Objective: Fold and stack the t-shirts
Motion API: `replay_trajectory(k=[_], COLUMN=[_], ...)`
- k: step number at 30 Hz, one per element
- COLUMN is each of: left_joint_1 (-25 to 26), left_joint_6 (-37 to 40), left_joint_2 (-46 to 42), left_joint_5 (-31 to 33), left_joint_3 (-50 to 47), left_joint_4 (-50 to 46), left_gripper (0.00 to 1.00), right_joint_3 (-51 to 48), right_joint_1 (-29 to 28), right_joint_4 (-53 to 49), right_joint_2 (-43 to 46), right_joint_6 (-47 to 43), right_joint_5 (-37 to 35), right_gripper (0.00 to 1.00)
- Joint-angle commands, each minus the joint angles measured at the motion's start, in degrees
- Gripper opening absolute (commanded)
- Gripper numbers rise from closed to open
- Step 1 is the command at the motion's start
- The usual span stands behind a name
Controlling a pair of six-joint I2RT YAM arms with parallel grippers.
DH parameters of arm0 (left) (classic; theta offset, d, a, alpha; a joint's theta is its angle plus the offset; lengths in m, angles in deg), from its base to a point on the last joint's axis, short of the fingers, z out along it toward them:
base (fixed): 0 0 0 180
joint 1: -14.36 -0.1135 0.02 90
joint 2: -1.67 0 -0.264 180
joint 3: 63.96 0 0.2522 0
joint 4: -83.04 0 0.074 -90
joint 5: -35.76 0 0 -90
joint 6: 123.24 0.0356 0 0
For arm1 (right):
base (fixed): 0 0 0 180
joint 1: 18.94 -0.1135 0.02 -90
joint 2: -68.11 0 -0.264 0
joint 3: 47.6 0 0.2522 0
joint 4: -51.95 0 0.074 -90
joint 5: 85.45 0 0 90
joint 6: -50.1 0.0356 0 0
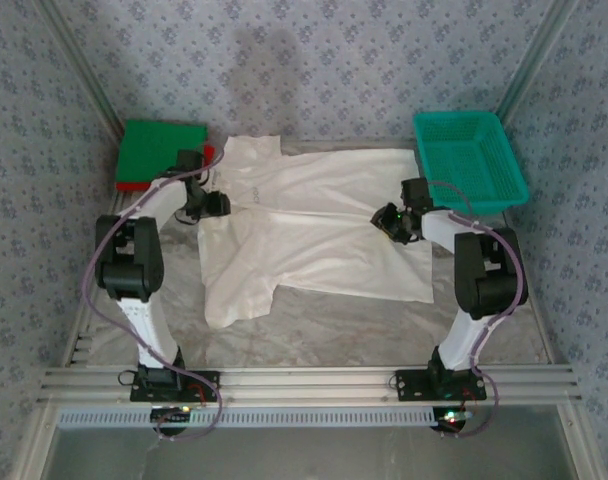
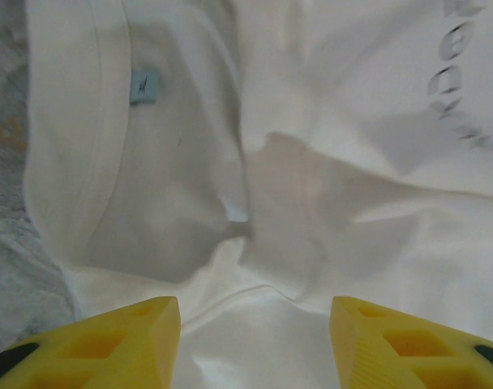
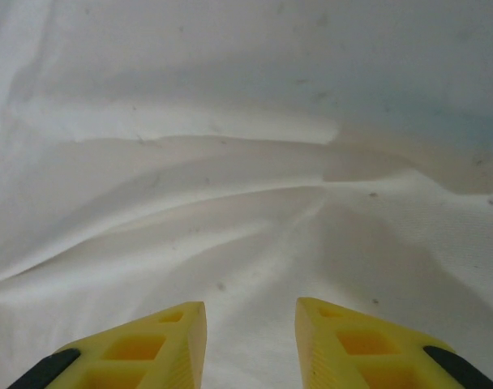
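Closest in, the yellow fingers of the left gripper (image 2: 255, 316) stand apart over the collar end of the off-white t-shirt (image 1: 314, 225), and the right gripper (image 3: 250, 320) has its jaws apart too, nothing between them, above a creased stretch of the same cloth. That shirt lies spread and wrinkled in the middle of the table (image 1: 314, 340) (a small blue label (image 2: 145, 85) shows inside the neck), with the left gripper at its 9 o'clock edge and the right at 3 o'clock. At 10 o'clock the green t-shirt (image 1: 162, 145) sits folded on the red t-shirt (image 1: 132, 186), and at 2 o'clock stands a teal basket (image 1: 469, 160).
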Motion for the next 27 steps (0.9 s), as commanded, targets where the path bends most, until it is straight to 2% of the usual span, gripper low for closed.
replay_trajectory(k=[1,5,9,11,15,18,21,24,27], left_joint_1=[-0.49,-0.31,-0.38,-1.08,-4.41,-6.03,-7.37,-9.07,-10.83], left_joint_6=[3.31,4.64,5.05,3.42,-2.48,-4.96,-6.98,-9.33,-11.35], left_joint_2=[1.51,5.31,8.01,8.68,6.96,5.75,4.51,2.47,0.88], left_joint_5=[-0.14,-2.22,-0.93,0.27,-1.32,-1.07,-0.63,-0.28,0.03], left_joint_3=[2.69,5.58,6.34,6.04,1.2,-1.27,-3.07,-5.94,-7.34], left_joint_4=[-0.34,-0.58,-1.8,-2.45,0.97,2.47,3.74,7.03,8.59], left_gripper=[0.52,0.52,0.54,0.52,0.48,0.41,0.19,0.04,0.04], right_joint_3=[0.74,0.68,0.35,0.13,-0.98,-2.99,-4.69,-6.72,-7.5], right_joint_1=[0.26,0.6,1.24,1.59,2.91,4.62,6.04,7.34,8.03], right_joint_4=[-1.77,-1.21,-0.2,-0.01,0.78,3.59,5.36,7.2,8.71], right_joint_2=[-1.34,-2.37,-3.03,-3.19,-3.89,-4.76,-5.47,-5.67,-5.85], right_joint_6=[-1.85,-1.68,-0.98,-0.89,0.26,3.01,5.26,7.59,8.74], right_joint_5=[1.54,2.62,3.7,3.67,3.73,5.51,5.84,5.38,6.16], right_gripper=[0.36,0.36,0.36,0.36,0.36,0.35,0.35,0.35,0.35])
